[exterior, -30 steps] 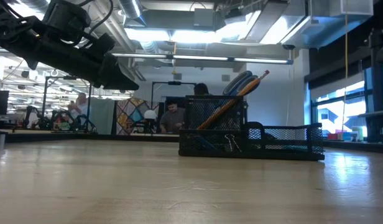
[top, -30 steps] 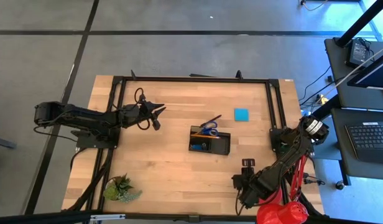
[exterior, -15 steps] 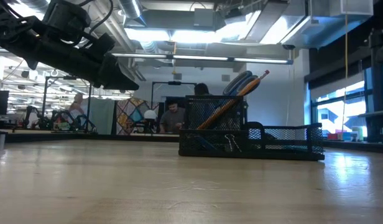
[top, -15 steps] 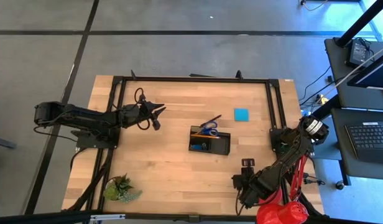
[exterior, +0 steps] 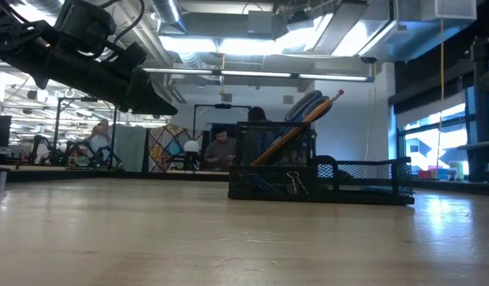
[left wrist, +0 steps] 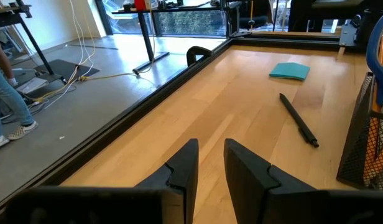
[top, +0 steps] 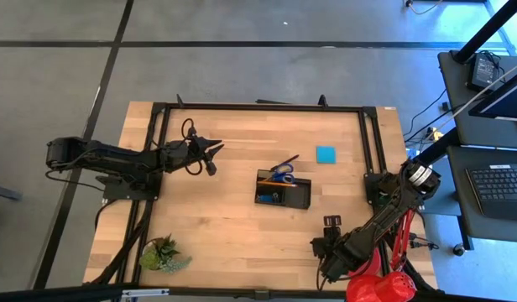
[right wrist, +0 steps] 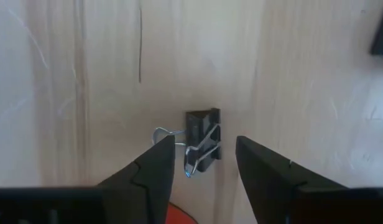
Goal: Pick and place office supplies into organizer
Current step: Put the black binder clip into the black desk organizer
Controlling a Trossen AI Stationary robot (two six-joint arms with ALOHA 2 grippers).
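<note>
Right gripper (right wrist: 206, 163) spread apart above a binder clip (right wrist: 203, 138) — bare table (right wrist: 86, 74) around; left gripper (left wrist: 210, 163) slightly apart, empty.

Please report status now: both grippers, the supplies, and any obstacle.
Right gripper open, above small black binder clip. Left gripper open, empty, waiting. Black mesh organizer holds scissors; black pen, blue note pad outside. Nothing blocking.

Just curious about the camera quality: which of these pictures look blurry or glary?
Right wrist view: the binder clip and the table's wood grain look soft. Low view: bright ceiling lights glare, leaving the organizer nearly a silhouette. High view: evenly lit.
</note>
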